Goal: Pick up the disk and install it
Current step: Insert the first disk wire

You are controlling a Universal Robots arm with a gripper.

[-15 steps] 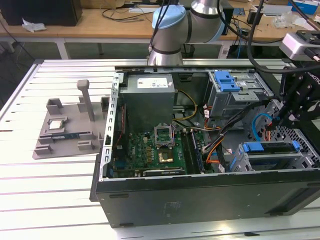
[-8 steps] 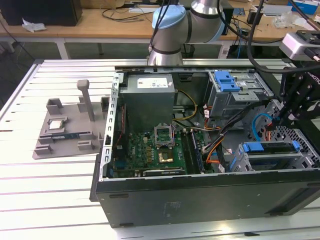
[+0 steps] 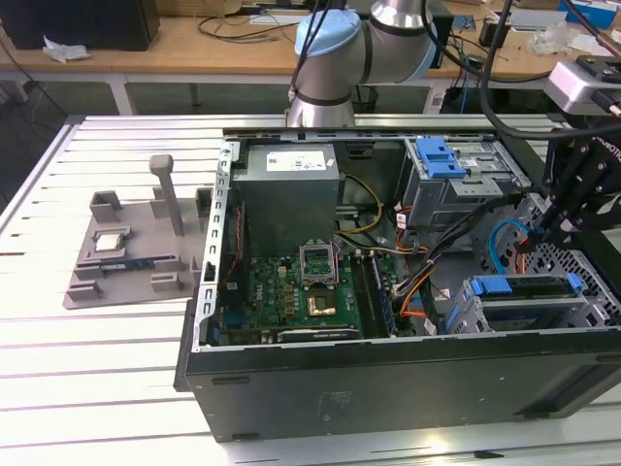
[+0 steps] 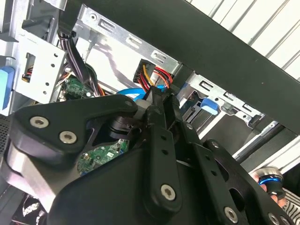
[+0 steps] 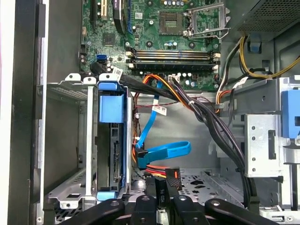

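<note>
Gripping a cable connector (image 5: 161, 177) with clenched gripper (image 5: 159, 197) | disk (image 5: 112, 140) seated in corner drive cage (image 5: 70, 140), just beside gripper

Exterior view: bright overhead light; slatted table (image 3: 87, 369) blown out white at 7 o'clock, glare streak on case front panel (image 3: 388, 403) at 6. Case interior evenly lit, deep shadow under rear workbench (image 3: 175, 44) at 12.
First wrist view: sharp, motherboard (image 5: 154, 42) crisp.
Second wrist view: gripper linkage (image 4: 154, 154) dark, slightly soft; white slats overexposed at 2 o'clock.
</note>
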